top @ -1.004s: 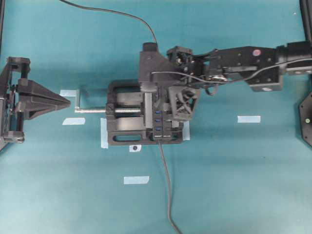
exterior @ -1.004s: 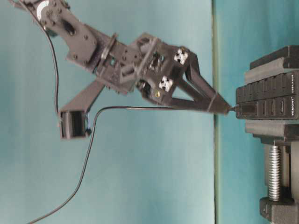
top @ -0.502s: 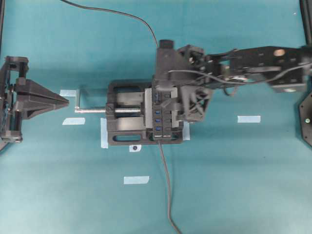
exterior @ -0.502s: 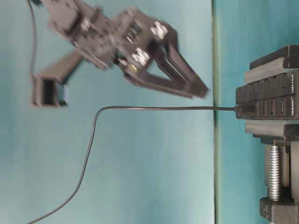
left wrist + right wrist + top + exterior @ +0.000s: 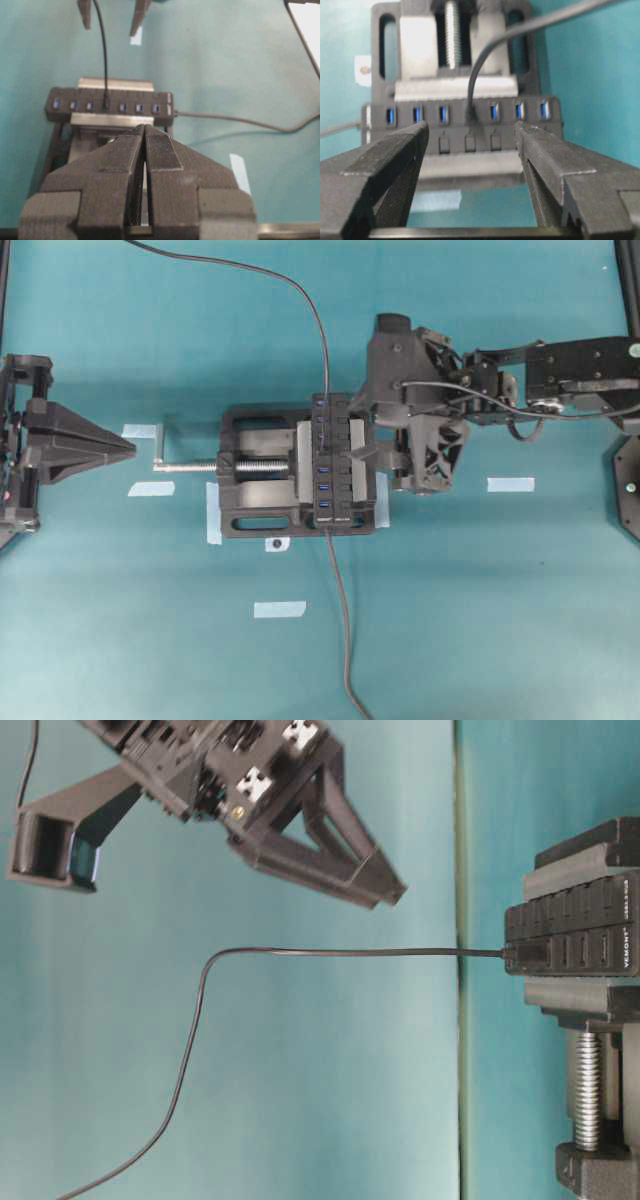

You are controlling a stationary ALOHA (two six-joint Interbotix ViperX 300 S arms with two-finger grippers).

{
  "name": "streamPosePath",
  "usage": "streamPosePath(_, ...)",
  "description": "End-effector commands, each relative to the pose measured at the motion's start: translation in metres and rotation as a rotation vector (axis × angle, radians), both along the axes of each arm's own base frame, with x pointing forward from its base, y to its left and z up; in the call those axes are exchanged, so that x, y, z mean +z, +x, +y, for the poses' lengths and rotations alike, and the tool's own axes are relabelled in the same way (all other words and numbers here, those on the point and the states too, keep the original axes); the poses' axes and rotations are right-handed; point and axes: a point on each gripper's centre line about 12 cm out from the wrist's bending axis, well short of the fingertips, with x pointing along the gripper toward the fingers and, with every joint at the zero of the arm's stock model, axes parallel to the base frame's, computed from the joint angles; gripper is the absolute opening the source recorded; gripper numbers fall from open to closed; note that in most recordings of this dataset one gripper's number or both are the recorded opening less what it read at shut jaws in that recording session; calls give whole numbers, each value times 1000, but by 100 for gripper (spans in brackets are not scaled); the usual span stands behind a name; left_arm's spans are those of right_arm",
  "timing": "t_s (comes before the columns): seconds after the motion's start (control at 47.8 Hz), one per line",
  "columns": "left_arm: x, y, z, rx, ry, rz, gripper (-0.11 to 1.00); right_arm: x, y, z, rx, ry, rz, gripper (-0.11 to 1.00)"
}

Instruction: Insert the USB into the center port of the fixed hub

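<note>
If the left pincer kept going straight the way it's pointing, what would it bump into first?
Probably the silver crank handle on the black vise. The shut left pincer points along the table at it, with only bare teal tabletop between. Their heights are hard to compare from overhead, so it might pass above the handle.

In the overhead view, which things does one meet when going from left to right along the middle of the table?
Left gripper → silver screw → vise → fixed hub → right gripper → blue tape strip.
</note>
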Motion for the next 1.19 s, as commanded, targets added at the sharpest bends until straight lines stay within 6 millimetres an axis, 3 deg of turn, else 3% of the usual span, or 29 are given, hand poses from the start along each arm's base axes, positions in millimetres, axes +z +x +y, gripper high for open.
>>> streamPosePath(0.0,5,2,0,0,0,-14,1,13,-2,3,-3,6,-44,74)
streamPosePath(0.314,3,1,0,5,-22,-11,1,14,-17,4,0,4,-65,74)
streamPosePath(0.711,4,2,0,6,-25,-9,1,19,-36,6,0,-12,-270,74)
streamPosePath(1.172,4,2,0,6,-25,-11,1,7,-38,10,2,5,-231,75)
